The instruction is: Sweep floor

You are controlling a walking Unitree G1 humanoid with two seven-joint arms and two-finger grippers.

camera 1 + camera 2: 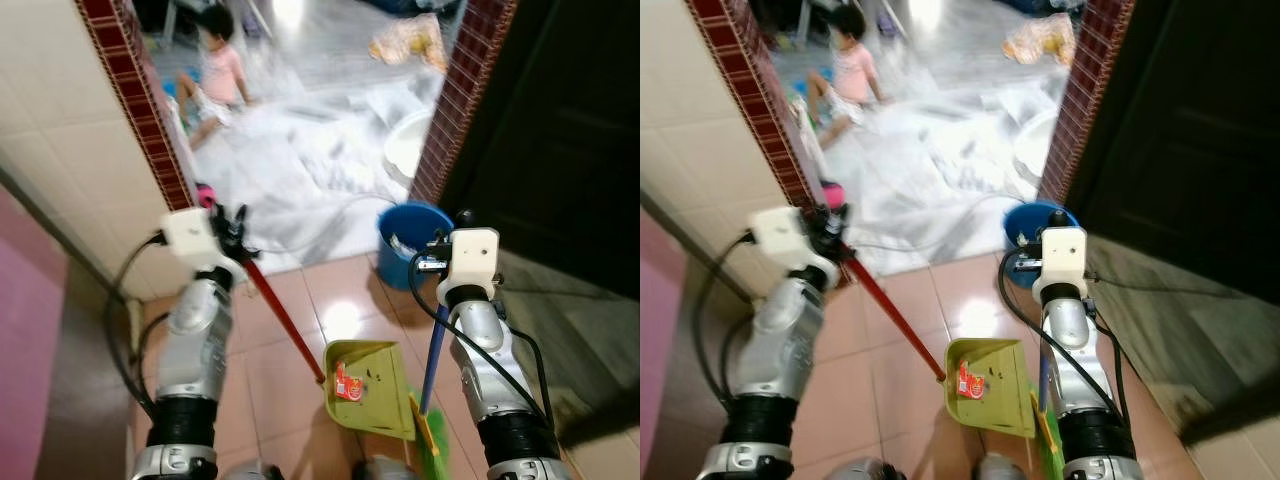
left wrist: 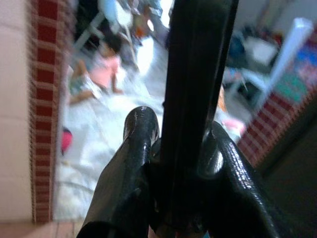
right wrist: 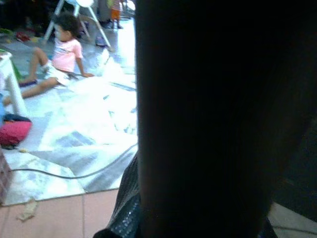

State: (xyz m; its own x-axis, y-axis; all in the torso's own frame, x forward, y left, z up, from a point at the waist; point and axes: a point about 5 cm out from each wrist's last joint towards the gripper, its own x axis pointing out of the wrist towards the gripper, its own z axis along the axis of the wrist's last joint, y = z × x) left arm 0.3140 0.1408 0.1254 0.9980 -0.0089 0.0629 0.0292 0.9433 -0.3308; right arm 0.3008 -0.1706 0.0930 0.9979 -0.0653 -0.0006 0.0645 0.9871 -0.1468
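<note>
— Two tools, one in each arm. The left end effector [image 1: 232, 228] has its black fingers [image 2: 133, 163] clamped on the top of the red dustpan handle [image 1: 285, 318], with the rod pinched between them in the left wrist view.

— And the pan itself?

— The yellow-green dustpan [image 1: 372, 388] is held above the terracotta floor tiles [image 1: 290, 380] between the two arms, a small red scrap [image 1: 347, 383] lying in it. The handle slants up from its back edge to that grip.

— The right side?

— The right end effector [image 1: 440, 262] is at the top of the blue broom handle [image 1: 434, 352]; green bristles [image 1: 432, 440] show near the floor beside the pan. The right wrist view is blocked by a dark shape, so I cannot tell how far those fingers are closed.

— How will they handle?

— Light and stiff, I'd judge, both thin rods with plastic ends. Held so high, the pan may swing or twist; a lower hold would steady it. The smooth rod could slip round in the fingers.

— Anything nearby?

— A blue bucket [image 1: 410, 238] by the doorway, and a child [image 1: 215, 70] sitting on the pale floor beyond.
</note>
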